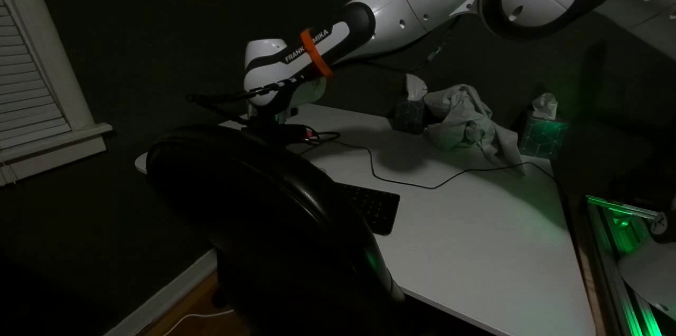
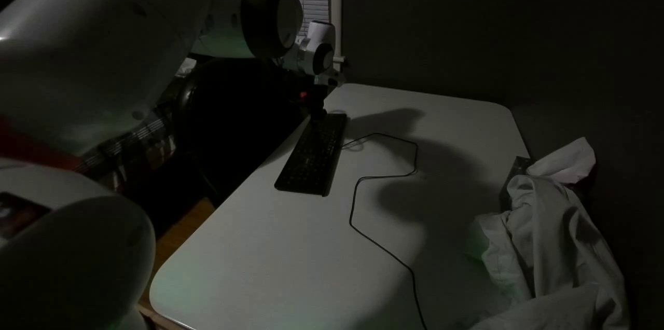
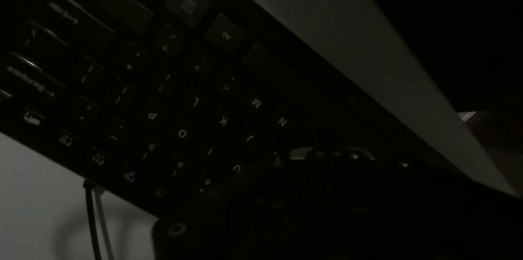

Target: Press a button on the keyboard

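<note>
Keyboard (image 2: 311,159): black, rectangular, with pale-lettered keys (image 3: 182,133); lies flat near the edge of the white, round-cornered table (image 2: 249,252).
Gripper (image 2: 318,112): dark Robotiq, at the keyboard's far end in an exterior view; contact cannot be told.
Jaws: clenched.
Cable (image 3: 92,223): thin, black, leaving the keyboard's edge.
Chair (image 1: 264,209): glossy black, beside the table.
Cloth (image 1: 459,114): pale grey, crumpled, between two patterned tissue boxes (image 1: 544,138).

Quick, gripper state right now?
Dark Robotiq gripper, over the black rectangular keyboard: it's closed, but too dark to tell whether it's holding anything thin.
</note>
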Action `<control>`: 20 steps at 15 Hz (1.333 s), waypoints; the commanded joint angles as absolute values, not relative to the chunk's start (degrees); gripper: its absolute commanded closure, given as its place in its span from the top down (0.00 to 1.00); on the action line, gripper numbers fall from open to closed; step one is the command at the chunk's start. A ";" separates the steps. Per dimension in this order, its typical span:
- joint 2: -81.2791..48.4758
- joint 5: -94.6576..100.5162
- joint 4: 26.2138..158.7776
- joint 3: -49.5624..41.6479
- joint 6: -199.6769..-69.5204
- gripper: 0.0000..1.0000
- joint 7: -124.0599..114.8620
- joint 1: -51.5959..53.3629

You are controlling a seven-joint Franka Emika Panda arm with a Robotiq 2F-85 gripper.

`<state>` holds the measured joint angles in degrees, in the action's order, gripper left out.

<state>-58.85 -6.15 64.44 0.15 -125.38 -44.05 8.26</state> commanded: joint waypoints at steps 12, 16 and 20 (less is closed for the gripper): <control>-62.49 -7.68 60.10 0.04 -123.61 0.00 -45.50 8.25; -62.65 -7.83 60.42 -0.14 -123.60 0.00 -45.69 8.03; -62.66 -8.52 60.45 -0.05 -123.66 0.00 -45.62 7.67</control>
<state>-60.58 -7.15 62.82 0.15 -125.37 -45.04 7.99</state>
